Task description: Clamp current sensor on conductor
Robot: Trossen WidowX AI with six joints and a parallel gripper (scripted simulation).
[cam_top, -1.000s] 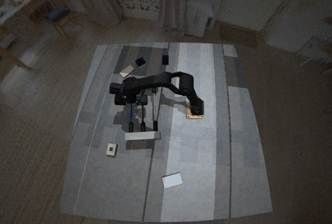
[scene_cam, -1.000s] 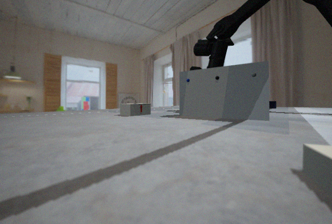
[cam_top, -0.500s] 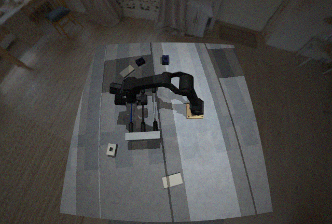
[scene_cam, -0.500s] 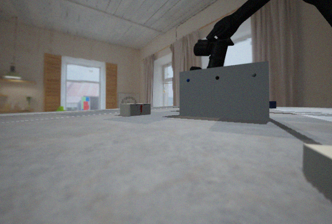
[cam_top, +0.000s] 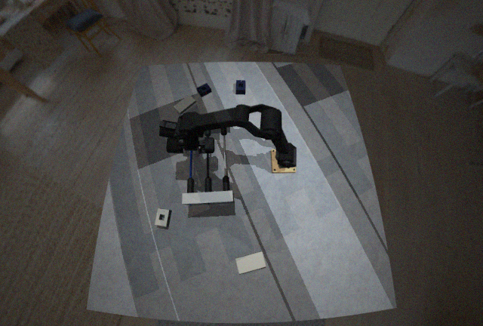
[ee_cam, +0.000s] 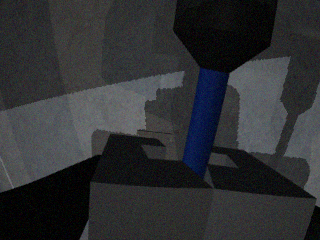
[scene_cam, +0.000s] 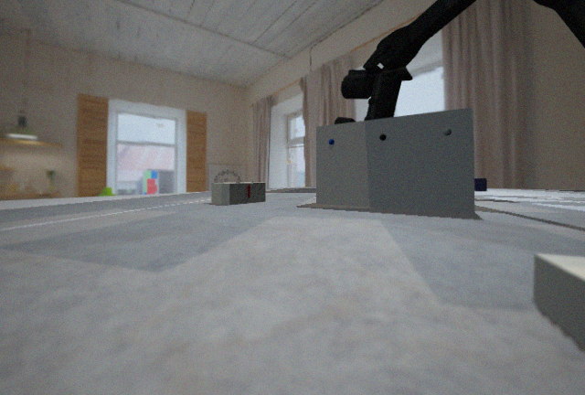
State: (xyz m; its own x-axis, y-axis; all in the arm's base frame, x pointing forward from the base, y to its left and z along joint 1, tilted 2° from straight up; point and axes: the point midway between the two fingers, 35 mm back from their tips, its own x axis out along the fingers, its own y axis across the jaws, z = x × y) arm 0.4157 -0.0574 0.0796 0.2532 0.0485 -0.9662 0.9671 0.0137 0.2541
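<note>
Around the blue conductor [cam_top: 191, 164] [ee_cam: 206, 117], seemingly, sits the hand-gripped sensor [ee_cam: 150, 207].

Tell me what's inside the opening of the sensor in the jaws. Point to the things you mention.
The blue conductor [cam_top: 191, 164] [ee_cam: 206, 120] runs down into the opening of the sensor [ee_cam: 150, 210]. The sensor's near wall hides the rest, so I can't tell whether its halves have latched.

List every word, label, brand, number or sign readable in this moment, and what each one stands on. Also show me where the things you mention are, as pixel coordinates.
Words, brands, numbers: none readable; no LOAD lettering is legible in any view.
Sign: a red arrow [scene_cam: 249, 190], pointing up, on the side of a pale block [cam_top: 158, 221] [scene_cam: 220, 193].
Too blurred to read: the dark marking on top of a blue block [cam_top: 240, 90], and the round pattern [scene_cam: 227, 175] in the background.
</note>
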